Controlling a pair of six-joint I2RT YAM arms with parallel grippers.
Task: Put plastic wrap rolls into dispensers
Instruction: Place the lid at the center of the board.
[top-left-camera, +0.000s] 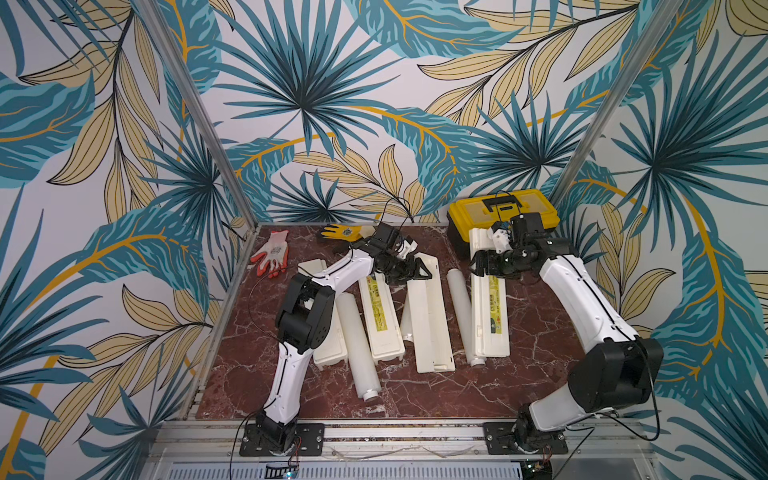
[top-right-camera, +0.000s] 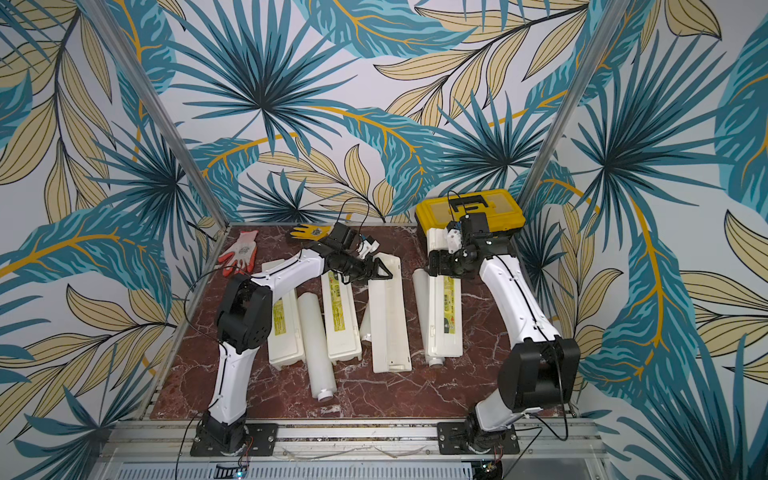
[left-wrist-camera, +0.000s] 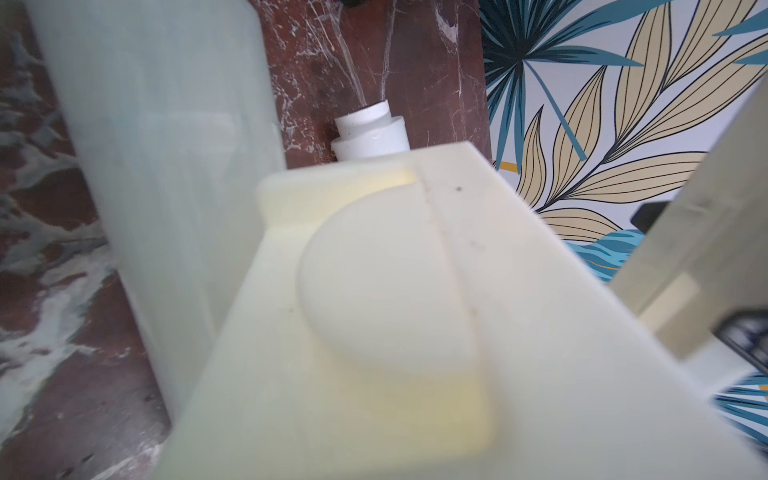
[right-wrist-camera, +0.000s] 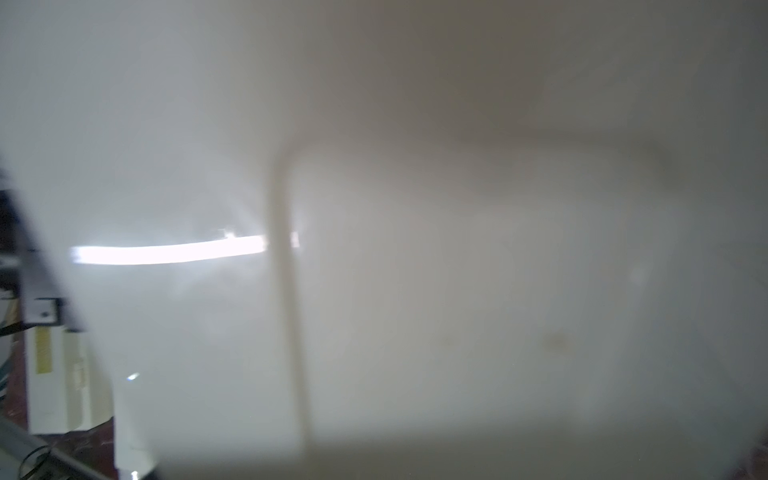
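Farthest left, a roll (top-left-camera: 356, 345) lies loose on the table between the left dispenser (top-right-camera: 286, 345) and the second dispenser (top-left-camera: 382, 332), stub toward you.

Your left gripper (top-left-camera: 422, 272) is at the far end of the plain dispenser (top-left-camera: 430, 328), which looks tilted. I cannot tell whether the jaws are clamped on it or only against it. I judge the step is getting this box open and level. Grip the end wall and move slowly, or it may swing into the second dispenser just beside it.

Further right, the right roll (top-left-camera: 461, 316) lies just beside the right dispenser (top-left-camera: 492, 328). Your right gripper (top-left-camera: 478, 266) is at that dispenser's far end, and I cannot tell whether its jaws are apart or together.

The toolbox (top-left-camera: 503, 208) crowds in behind, so your free room is the bare table (top-left-camera: 415, 395) on the near side.
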